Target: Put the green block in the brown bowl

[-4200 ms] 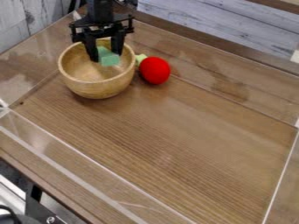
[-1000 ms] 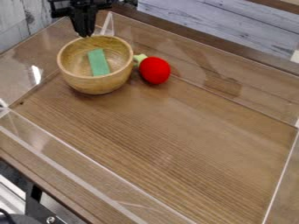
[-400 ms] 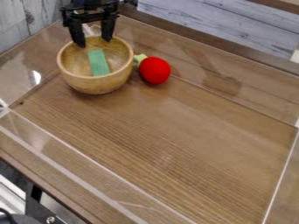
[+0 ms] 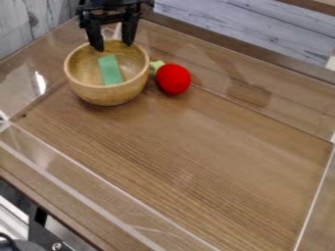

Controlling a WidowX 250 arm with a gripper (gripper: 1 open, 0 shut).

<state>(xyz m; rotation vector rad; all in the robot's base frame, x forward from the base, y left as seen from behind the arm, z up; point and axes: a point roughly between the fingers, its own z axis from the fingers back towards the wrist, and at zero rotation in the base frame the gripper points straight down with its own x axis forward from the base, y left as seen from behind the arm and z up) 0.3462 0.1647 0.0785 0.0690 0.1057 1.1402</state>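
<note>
The green block [image 4: 110, 70] lies flat inside the brown bowl [image 4: 82, 90], which stands at the back left of the table. My gripper [image 4: 110, 41] hangs over the bowl's far rim, pointing down, with its two black fingers [image 4: 93, 39] spread apart and nothing between them. It is above the block and not touching it.
A red ball [image 4: 173, 78] with a small green leaf sits just right of the bowl, close to its rim. A raised clear border [image 4: 39, 137] runs round the wooden table. Grey planks form the wall behind.
The gripper has spread its fingers and come down a little over the bowl's far rim. The green block has stayed lying in the bowl.
</note>
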